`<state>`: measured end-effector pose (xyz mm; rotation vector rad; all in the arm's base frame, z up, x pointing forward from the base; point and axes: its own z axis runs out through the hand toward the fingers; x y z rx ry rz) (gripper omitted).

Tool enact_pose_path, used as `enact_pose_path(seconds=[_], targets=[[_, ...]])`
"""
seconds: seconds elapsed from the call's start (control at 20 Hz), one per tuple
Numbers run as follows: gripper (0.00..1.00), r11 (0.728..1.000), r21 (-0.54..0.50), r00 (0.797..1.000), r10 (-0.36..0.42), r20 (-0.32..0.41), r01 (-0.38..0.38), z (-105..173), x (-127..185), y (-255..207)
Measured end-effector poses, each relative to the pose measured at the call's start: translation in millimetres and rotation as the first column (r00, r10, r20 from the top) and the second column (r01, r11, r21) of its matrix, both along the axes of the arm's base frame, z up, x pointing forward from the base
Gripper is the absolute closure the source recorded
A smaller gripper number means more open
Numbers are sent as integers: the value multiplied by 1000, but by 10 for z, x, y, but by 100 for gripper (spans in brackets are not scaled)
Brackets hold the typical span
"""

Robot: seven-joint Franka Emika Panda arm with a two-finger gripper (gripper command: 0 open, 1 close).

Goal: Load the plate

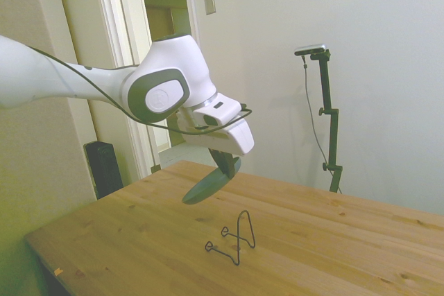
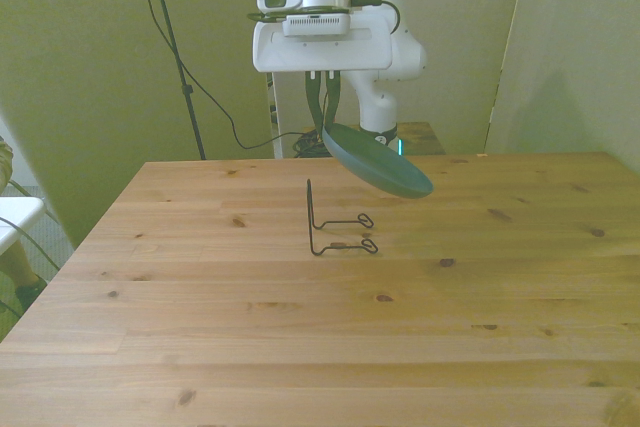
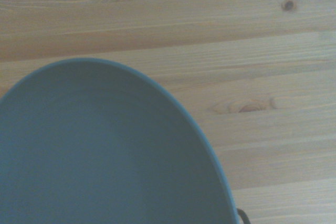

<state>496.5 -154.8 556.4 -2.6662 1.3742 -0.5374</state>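
The teal blue-grey plate (image 1: pixel 211 184) (image 2: pixel 380 163) hangs tilted in the air, held by its upper rim. My gripper (image 1: pixel 227 162) (image 2: pixel 324 119) is shut on that rim, well above the wooden table (image 2: pixel 300 327). In the wrist view the plate (image 3: pixel 100 150) fills the lower left of the picture, with table boards beyond it. A thin black wire stand (image 1: pixel 234 238) (image 2: pixel 335 222) rests on the table below the plate, slightly toward the front view's left of it. Plate and stand are apart.
A dark speaker-like box (image 1: pixel 104 168) stands on the floor beside the table, by an open doorway (image 1: pixel 166 25). A black cable (image 2: pixel 215 107) hangs behind the table's far edge.
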Motion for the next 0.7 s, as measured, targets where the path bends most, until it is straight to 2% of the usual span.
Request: enact_pose_path(seconds=[0.25,0.7], targets=[[100,993,-89,997,-69,35,72,-34,-87,142],[100,975,-170,990,-140,27,143,-216,-156,145]])
